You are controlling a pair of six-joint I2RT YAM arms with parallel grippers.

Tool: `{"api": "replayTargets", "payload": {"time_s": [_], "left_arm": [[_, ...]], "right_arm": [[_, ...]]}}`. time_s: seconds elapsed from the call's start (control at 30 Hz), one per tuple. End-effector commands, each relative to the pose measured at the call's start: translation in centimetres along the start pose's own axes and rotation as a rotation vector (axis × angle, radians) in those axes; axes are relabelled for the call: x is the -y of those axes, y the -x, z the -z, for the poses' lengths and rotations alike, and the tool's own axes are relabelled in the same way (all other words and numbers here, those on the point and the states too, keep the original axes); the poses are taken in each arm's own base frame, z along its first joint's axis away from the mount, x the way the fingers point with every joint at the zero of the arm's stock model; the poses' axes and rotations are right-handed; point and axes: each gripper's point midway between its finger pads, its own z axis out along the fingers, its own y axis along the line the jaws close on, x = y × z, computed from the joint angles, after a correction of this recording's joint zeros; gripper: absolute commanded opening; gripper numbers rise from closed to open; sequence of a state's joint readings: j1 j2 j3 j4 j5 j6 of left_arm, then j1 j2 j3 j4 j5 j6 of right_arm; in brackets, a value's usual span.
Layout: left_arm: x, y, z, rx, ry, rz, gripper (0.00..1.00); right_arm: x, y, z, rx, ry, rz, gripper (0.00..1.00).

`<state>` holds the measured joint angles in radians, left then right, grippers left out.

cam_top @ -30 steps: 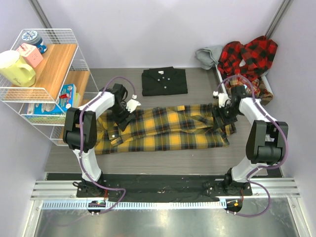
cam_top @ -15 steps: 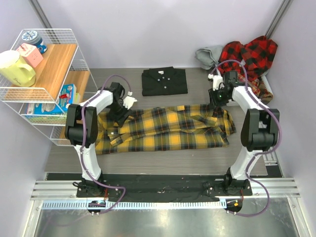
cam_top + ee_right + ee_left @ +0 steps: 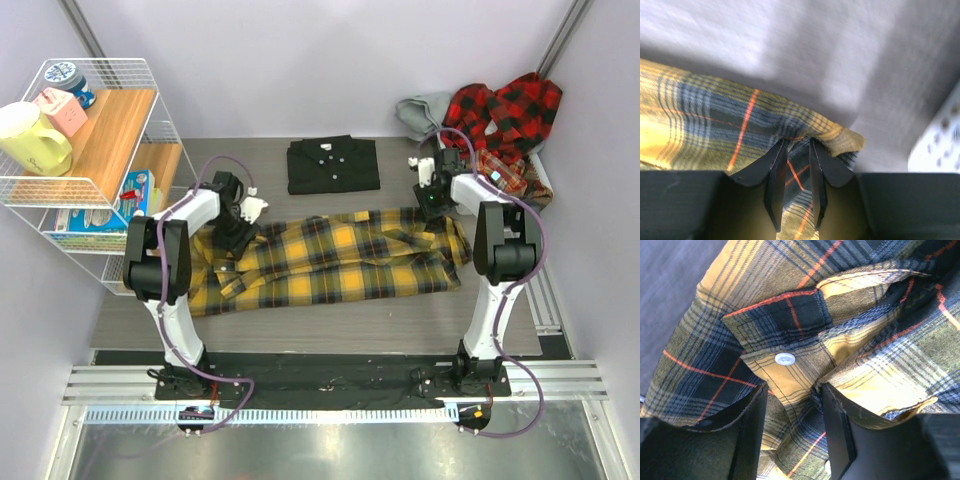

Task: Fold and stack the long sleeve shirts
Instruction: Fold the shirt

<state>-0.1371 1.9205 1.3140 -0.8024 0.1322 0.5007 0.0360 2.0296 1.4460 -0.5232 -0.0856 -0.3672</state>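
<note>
yellow plaid shirt (image 3: 340,262) held by r gripper (image 3: 796,146), jaws narrow, and l gripper (image 3: 792,396), half-closed

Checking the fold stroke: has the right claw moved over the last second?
Yes. The right claw has gone up the top view, closer to the grey cloth, clamped on the yellow plaid shirt.

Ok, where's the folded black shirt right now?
In the top view the black shirt lies far middle, just beyond the yellow plaid shirt and left of the red plaid pile.
</note>
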Motion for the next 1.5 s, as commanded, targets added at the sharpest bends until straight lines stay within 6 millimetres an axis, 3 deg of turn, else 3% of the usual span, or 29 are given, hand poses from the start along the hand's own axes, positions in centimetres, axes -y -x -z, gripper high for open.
{"api": "replayTargets", "payload": {"time_s": [0.0,0.13,0.17,0.27,0.4,0.5,0.53,0.63,0.7,0.87,1.03,1.1,1.33,1.47], "left_arm": [[1.2,-2.8,-0.3,-0.058,-0.055,0.012,0.51],[2.1,-3.1,0.2,-0.049,-0.076,-0.006,0.52],[2.7,-3.0,0.5,-0.05,-0.086,-0.028,0.52],[4.6,-2.9,0.5,-0.077,-0.091,-0.123,0.53],[7.4,-2.8,0.4,-0.112,-0.085,-0.24,0.53],[9.4,-2.3,0.4,-0.131,-0.105,-0.248,0.53],[9.9,-2.5,0.5,-0.143,-0.114,-0.229,0.53],[10.9,-2.0,1.2,-0.128,-0.151,-0.213,0.54],[10.4,-1.9,2.1,-0.121,-0.131,-0.213,0.55],[9.4,-0.5,6.0,-0.015,-0.111,-0.283,0.59],[9.9,0.1,7.7,0.058,-0.116,-0.353,0.66],[10.0,0.8,7.6,0.083,-0.122,-0.381,0.67],[10.7,2.2,4.9,0.042,-0.118,-0.489,0.66],[11.7,2.0,2.6,-0.004,-0.118,-0.53,0.64]], "right_arm": [[-0.6,4.8,-1.8,0.087,-0.053,0.089,0.32],[-0.1,8.3,-3.8,0.127,-0.085,0.105,0.32],[0.9,9.5,-4.2,0.141,-0.128,0.096,0.32],[2.4,11.9,-3.7,0.181,-0.189,0.085,0.31],[3.5,12.5,-2.2,0.2,-0.233,0.085,0.33],[4.3,13.0,0.2,0.233,-0.24,0.075,0.4],[4.1,13.6,2.1,0.256,-0.239,0.078,0.42],[2.0,13.7,4.7,0.272,-0.135,0.071,0.47],[0.0,14.3,7.4,0.311,-0.059,0.081,0.49],[-4.6,11.7,11.0,0.309,0.095,0.077,0.49],[-11.8,7.6,10.3,0.227,0.3,0.087,0.45],[-13.6,6.5,9.7,0.195,0.333,0.091,0.44],[-15.2,2.2,5.0,0.086,0.352,0.063,0.43],[-14.0,0.1,2.4,0.024,0.28,0.076,0.42]]}}
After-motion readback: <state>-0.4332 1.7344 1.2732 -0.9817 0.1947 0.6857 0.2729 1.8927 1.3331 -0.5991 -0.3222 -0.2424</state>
